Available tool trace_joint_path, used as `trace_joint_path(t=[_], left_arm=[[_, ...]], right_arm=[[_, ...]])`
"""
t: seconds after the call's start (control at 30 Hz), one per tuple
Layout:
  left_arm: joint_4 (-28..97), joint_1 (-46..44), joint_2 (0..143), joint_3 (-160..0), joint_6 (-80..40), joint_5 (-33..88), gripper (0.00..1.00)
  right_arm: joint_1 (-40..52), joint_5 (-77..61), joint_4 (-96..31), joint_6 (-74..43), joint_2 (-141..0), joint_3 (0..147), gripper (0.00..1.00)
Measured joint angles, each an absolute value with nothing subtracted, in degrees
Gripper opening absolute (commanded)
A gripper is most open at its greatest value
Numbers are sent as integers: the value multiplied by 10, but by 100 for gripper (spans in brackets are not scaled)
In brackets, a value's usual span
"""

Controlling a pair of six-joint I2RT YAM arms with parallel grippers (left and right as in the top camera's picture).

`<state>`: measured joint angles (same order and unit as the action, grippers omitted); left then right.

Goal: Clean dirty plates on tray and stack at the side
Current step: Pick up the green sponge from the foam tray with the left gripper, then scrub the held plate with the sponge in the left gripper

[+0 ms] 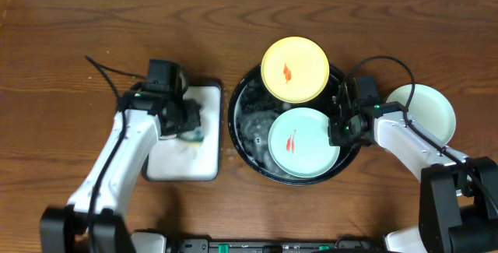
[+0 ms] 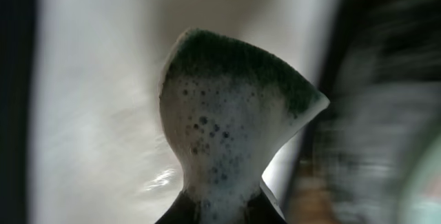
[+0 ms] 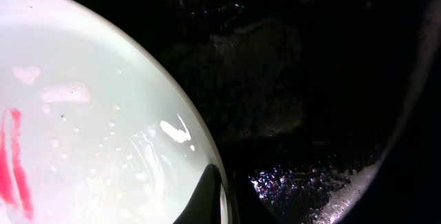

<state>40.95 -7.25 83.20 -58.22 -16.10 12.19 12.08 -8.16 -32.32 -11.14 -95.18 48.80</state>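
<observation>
The round black tray holds a pale yellow plate with a red smear, resting against its far rim. A mint-green plate with a red smear lies at the tray's front. A second mint-green plate lies on the tabletop to the right. My right gripper is shut on the smeared mint plate's right rim. In the right wrist view one finger lies over the wet plate. My left gripper is shut on a foamy green sponge, just above the white tray.
The white black-rimmed rectangular tray stands left of the black tray, and it also shows in the left wrist view. Soapy water and foam lie in the black tray's bottom. Dark wood tabletop surrounds everything.
</observation>
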Motion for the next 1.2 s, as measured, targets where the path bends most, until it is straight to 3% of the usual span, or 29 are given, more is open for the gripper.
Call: trace_joint_path(t=[0.27, 0.63, 0.87, 1.2], left_arm=[[302, -199, 821, -591, -242, 209, 7], [149, -385, 1003, -592, -406, 212, 7], [98, -425, 1069, -594, -457, 197, 7], [165, -429, 1074, -624, -433, 96, 8]], right_arm=[[121, -82, -323, -111, -952, 488, 1], [121, -82, -323, -112, -952, 488, 1], [121, -81, -323, -112, -952, 488, 1], [122, -96, -323, -116, -952, 488, 1]])
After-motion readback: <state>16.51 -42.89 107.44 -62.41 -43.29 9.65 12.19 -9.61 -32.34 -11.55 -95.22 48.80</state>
